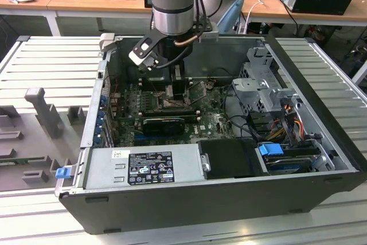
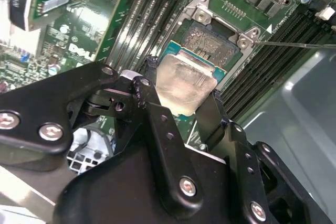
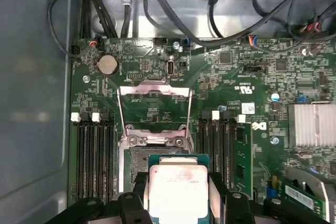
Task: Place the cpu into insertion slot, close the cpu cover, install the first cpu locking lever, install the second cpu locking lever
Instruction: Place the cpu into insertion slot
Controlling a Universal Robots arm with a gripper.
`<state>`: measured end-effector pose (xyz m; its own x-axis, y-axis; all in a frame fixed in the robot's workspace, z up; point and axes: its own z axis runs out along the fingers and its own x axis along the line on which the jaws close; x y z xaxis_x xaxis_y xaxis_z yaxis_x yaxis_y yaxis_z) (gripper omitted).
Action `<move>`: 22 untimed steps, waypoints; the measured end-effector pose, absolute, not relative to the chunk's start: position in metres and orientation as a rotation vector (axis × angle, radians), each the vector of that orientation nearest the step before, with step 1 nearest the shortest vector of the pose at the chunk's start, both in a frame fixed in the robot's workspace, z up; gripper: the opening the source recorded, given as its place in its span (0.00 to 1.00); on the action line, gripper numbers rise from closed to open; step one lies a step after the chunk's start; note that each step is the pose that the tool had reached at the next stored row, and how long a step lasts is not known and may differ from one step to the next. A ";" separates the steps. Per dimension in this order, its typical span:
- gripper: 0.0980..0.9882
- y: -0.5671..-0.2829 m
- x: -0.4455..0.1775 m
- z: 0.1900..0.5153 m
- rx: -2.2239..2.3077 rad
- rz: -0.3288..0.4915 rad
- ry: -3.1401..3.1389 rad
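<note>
Black two-finger gripper (image 2: 182, 97) clamps the flat silver-grey square cpu (image 2: 185, 80), with the brown-pinned, dark-framed square insertion slot (image 2: 212, 43) just beyond its fingertips.

power supply (image 1: 143, 167): grey box inside black case (image 1: 218, 199)
coin battery (image 3: 108, 64): flat on green motherboard (image 3: 226, 85)
heatsink (image 3: 312, 124): silver fins

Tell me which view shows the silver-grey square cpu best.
The first wrist view: the silver-grey square cpu faces it squarely. The second wrist view sees it obliquely; in the exterior view the arm hides it.
</note>
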<state>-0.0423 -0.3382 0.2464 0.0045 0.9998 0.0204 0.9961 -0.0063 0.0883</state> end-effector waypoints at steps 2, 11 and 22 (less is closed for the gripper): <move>0.50 -0.338 -0.042 0.244 2.191 0.119 2.181; 0.50 -0.338 -0.043 0.238 2.191 0.119 2.180; 0.50 -0.337 -0.043 0.232 2.191 0.119 2.180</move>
